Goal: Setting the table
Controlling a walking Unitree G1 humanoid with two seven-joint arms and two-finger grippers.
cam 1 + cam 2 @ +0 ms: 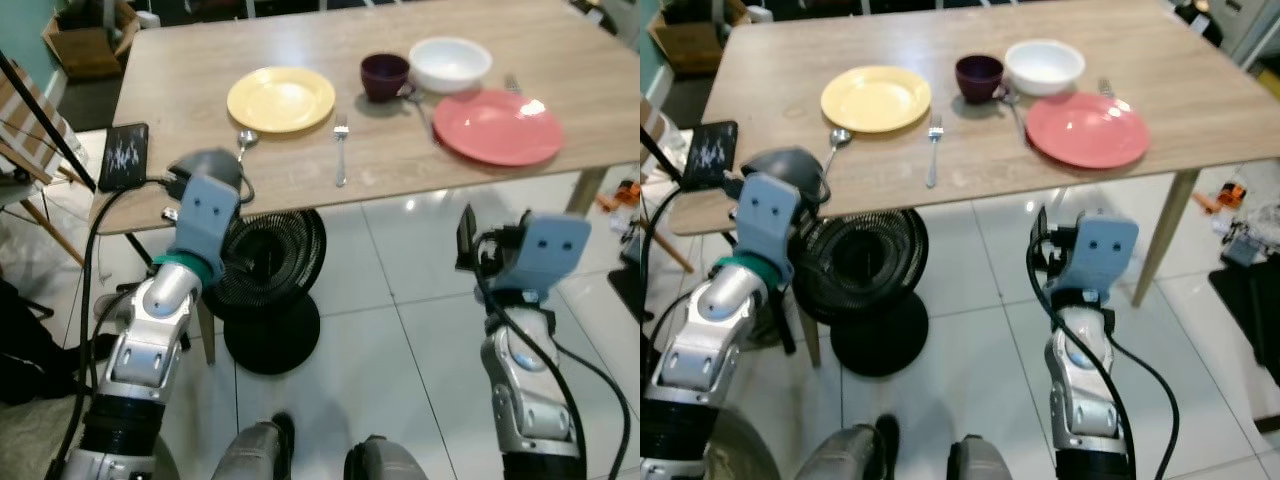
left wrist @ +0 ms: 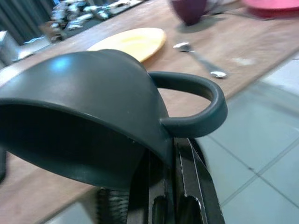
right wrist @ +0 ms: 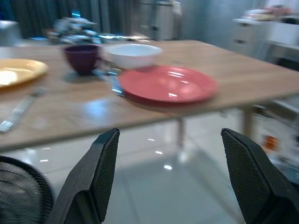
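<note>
Left pincer (image 2: pixel 159 186) grips a dark mug (image 2: pixel 93 126) by the desk (image 1: pixel 300 170) edge – right pincer (image 3: pixel 173 172) spread wide, holding nothing

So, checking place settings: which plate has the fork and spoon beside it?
The yellow plate: spoon and fork flank it. The pink plate sits by the bowl.
</note>
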